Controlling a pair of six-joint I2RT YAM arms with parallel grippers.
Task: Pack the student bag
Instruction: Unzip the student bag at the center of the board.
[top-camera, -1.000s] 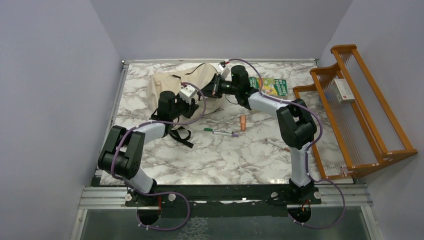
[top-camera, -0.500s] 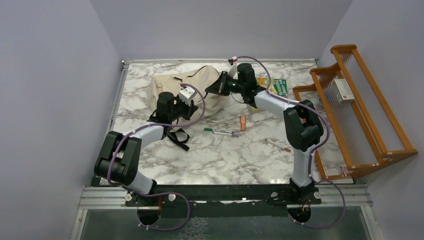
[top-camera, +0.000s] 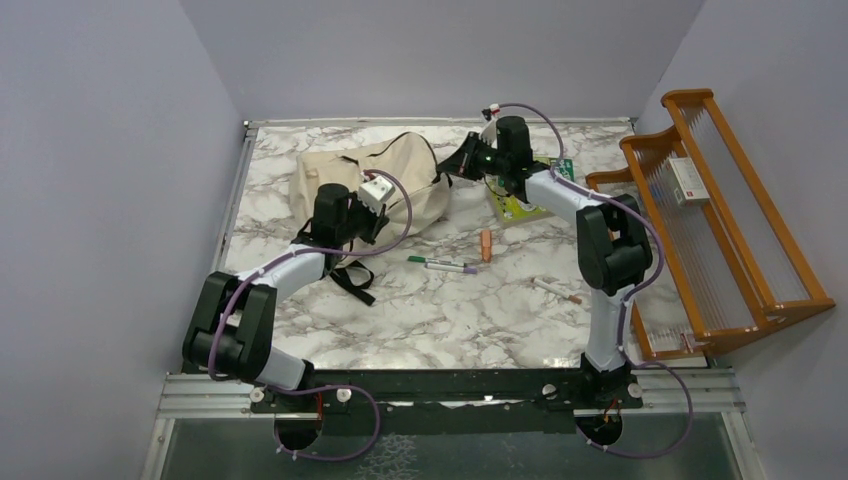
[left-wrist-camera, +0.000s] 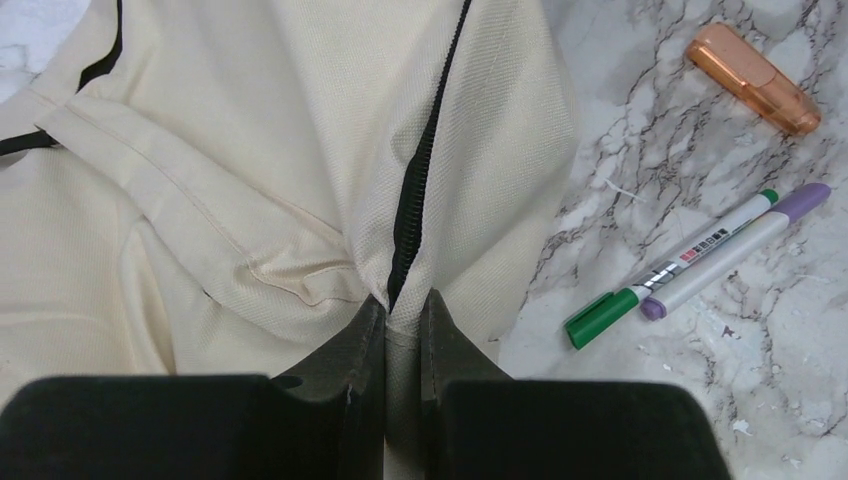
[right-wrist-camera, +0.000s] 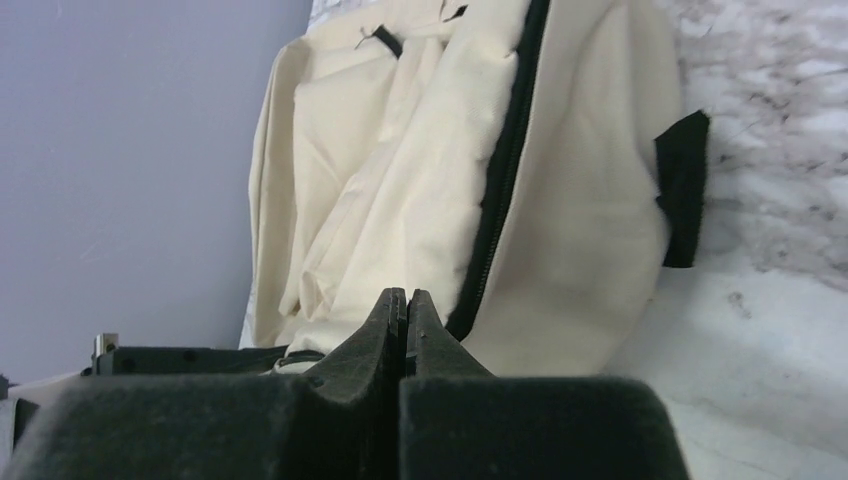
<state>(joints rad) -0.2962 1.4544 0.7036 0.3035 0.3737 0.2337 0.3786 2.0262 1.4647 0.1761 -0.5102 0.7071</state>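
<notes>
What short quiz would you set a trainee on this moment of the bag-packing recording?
1. True or false: the left gripper is pinching a fold of the student bag.
2. Multiple choice: what colours are the caps on the two markers lying beside the bag? A) green and purple B) red and blue C) black and yellow
3. Short answer: is the right gripper open or shut?

Key: 1 true; 2 A; 3 shut, with nothing visible between its fingers.
</notes>
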